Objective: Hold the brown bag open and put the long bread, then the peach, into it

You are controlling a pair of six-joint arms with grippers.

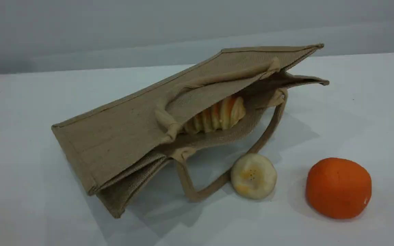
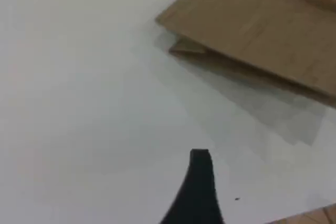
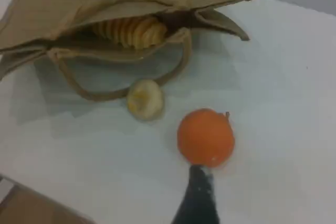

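A plain white table [image 1: 29,205] meets a bare grey wall [image 1: 115,27] under soft light

The scene view looks down aslant, close on the mouth of the bag [image 1: 121,136]. The right wrist view faces that same mouth; the left wrist view looks down beside one corner.

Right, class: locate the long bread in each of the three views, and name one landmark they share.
Scene view: long bread at centre, inside the mouth of the brown bag.
Left wrist view: not in it; only a bag corner, upper right.
Right wrist view: upper left of centre, inside the bag's mouth.
Shared landmark: the brown bag, in all three.
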